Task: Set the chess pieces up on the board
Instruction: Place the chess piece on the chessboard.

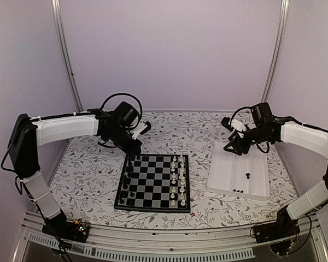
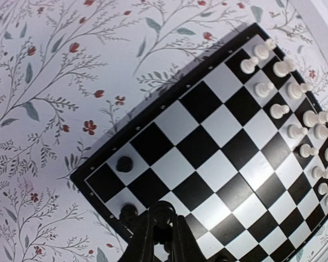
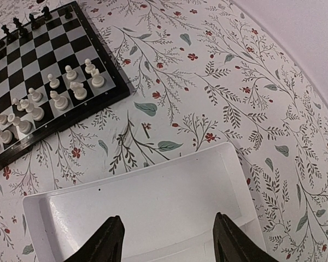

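The board (image 1: 153, 185) lies mid-table, with white pieces in its right columns and several black chess pieces (image 1: 128, 173) in its left columns. My left gripper (image 1: 135, 152) hangs over the board's far left corner. In the left wrist view it (image 2: 165, 219) is shut on a black chess piece (image 2: 165, 209) just above the squares by the board (image 2: 208, 136) edge. Two black pieces (image 2: 124, 163) stand close by. My right gripper (image 1: 233, 148) is open and empty over the far end of the white tray (image 1: 229, 169). Its jaws (image 3: 169, 240) stand wide apart.
A few loose black pieces (image 1: 247, 176) lie at the near end of the tray. In the right wrist view the tray (image 3: 153, 202) floor below the jaws is bare, and the board (image 3: 49, 71) with white pieces (image 3: 71, 87) lies at upper left. A floral cloth (image 1: 87, 169) covers the table.
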Tool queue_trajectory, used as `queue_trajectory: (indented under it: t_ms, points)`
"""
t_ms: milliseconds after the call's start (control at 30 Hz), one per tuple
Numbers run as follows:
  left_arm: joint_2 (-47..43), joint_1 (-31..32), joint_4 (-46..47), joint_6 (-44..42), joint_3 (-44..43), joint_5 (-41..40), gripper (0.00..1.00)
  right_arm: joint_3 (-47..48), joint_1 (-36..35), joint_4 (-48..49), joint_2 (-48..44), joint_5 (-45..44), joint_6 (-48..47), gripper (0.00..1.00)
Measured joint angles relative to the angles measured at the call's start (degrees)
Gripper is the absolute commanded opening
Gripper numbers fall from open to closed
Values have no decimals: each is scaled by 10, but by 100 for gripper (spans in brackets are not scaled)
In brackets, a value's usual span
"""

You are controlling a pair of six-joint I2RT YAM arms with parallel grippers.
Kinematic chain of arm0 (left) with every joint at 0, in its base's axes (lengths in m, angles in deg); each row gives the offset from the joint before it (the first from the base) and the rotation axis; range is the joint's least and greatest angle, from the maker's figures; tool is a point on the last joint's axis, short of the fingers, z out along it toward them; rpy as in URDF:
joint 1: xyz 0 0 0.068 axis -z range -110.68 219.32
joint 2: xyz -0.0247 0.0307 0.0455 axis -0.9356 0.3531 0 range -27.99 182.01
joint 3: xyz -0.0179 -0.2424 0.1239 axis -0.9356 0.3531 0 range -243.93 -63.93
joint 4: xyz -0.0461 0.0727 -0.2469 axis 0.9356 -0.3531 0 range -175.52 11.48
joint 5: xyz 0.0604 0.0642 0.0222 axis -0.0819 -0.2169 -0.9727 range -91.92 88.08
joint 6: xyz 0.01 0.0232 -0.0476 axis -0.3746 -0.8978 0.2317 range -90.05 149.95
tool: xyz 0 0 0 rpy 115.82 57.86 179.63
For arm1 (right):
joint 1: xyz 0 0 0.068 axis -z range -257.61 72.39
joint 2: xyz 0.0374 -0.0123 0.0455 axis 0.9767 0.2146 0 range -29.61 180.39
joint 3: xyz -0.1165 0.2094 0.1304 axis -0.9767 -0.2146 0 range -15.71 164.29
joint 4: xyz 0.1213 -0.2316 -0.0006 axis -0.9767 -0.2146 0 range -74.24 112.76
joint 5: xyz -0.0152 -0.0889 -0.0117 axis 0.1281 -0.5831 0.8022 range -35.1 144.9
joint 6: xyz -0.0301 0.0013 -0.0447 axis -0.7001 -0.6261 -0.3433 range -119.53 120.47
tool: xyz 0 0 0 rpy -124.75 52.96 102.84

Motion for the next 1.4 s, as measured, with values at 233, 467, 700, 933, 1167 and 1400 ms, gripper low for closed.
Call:
queue_trajectory:
  t_ms: [233,467,700,933,1167,1400]
  points:
    - [-7,-70,5,6,0,-1,13,-1,0,0,0,1,-1,59]
    - [23,-82,11,14,-7,4,15,-1,0,0,0,1,-2,59]
    - [59,-96,13,20,-15,4,15,-1,0,0,0,2,-2,59]
    - [79,-104,14,25,-24,13,17,-1,0,0,0,3,-3,59]
    - [104,-104,15,26,-27,22,18,-1,0,0,0,4,-4,59]
    - [109,-105,14,30,-27,26,34,-1,0,0,0,4,-4,59]
